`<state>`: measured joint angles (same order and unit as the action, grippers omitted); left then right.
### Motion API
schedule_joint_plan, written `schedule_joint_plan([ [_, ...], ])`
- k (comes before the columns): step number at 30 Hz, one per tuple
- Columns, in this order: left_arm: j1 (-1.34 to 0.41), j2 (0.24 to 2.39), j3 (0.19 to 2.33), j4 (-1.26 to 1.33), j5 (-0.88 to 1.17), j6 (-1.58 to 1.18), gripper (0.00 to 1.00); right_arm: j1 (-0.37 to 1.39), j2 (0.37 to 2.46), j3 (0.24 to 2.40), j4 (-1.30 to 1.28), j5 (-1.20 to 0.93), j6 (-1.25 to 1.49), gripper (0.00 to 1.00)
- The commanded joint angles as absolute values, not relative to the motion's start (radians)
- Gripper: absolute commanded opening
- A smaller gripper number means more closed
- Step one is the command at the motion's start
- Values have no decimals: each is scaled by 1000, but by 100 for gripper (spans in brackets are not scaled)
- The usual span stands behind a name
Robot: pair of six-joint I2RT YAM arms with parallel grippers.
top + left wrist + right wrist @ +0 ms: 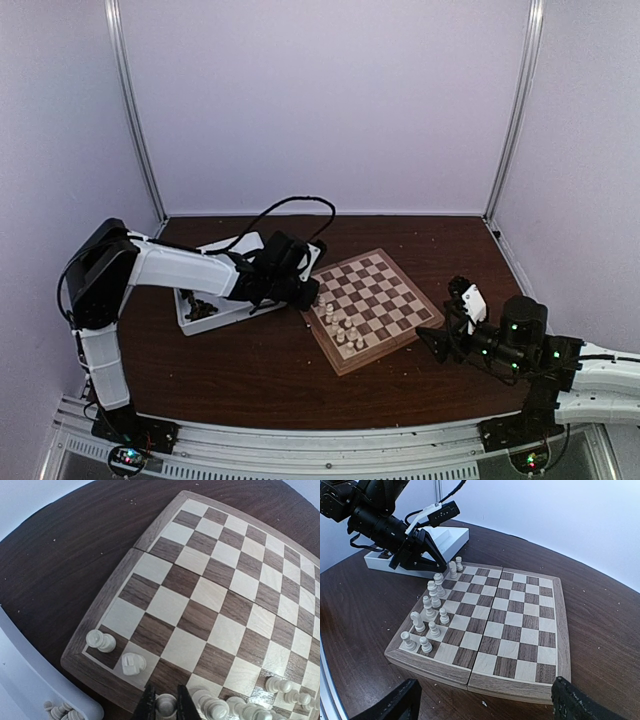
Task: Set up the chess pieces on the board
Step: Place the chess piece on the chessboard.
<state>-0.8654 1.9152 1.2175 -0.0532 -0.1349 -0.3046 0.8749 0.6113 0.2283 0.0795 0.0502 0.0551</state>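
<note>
While left end effector pinches turned cream piece | right end effector spread

Left arm reaches forward from a raised shoulder. The left gripper tilts downward, its fingers pinched closely around a white chess piece. Right arm lies low, and the right gripper is roughly level with its jaws spread wide.

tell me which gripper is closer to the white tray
Left. The left gripper, shut on a white chess piece, sits at the edge of the chessboard nearest the white tray. The right gripper is open, off the board's opposite side.
</note>
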Motion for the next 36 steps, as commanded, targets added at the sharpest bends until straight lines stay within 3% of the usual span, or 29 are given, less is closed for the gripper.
schedule_joint_plan([
  [1,-859,1935,1244,-7,-128,-292,0,873,607,213,102,62,55,92],
  [36,-851,1999,1282,55,-129,-281,0,873,607,213,103,60,54,92],
])
